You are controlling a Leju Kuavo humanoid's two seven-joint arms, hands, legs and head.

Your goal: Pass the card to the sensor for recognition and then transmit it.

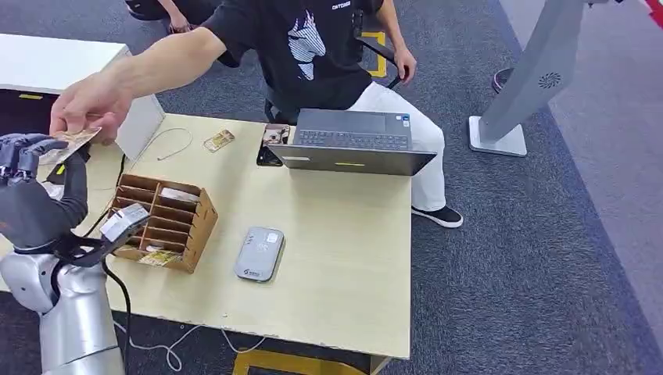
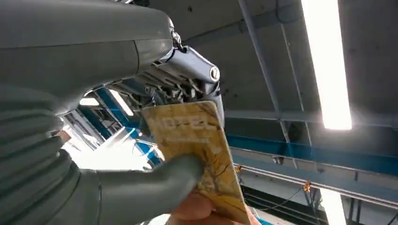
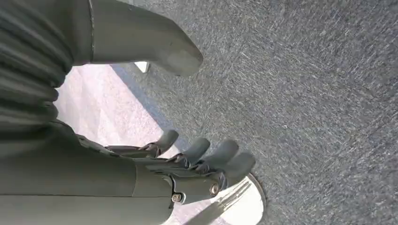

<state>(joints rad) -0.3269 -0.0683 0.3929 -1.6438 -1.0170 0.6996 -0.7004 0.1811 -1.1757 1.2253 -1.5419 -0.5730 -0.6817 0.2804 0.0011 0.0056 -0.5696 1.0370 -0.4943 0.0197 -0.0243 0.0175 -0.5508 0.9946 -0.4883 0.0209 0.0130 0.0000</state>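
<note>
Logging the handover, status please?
Left hand holds card. Person's hand grips it too. Right hand open, hanging over floor. Nothing in the way.

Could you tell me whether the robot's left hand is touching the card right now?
Touching. The left wrist view shows the left hand pinching the card between thumb and fingers.

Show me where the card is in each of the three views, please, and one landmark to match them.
Head view: the card is at the far left, between the left hand and a person's hand.
Left wrist view: the card is at centre, pinched under the grey thumb.
Right wrist view: not in it.
Shared landmark: the person's fingers on the card.
</note>
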